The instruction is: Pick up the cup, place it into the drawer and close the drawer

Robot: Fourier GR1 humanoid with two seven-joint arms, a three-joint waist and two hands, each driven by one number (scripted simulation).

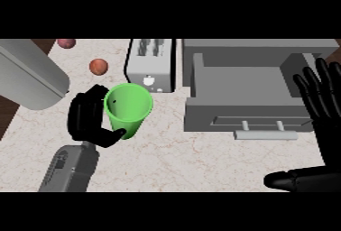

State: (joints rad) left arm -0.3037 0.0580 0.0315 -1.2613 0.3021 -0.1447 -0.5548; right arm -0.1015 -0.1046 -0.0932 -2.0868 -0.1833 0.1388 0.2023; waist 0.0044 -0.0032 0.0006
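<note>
Fingers of the left hand (85, 118) are curled round the green cup (128, 108), which is held tilted above the marbled desk (193, 158). Just behind it a toaster (151, 65) is seen. The open grey drawer (245, 94) lies further right. At the right edge, the right hand (325, 101) is kept open, fingers straight.

Cup (128, 109) left of drawer (246, 92)
</note>
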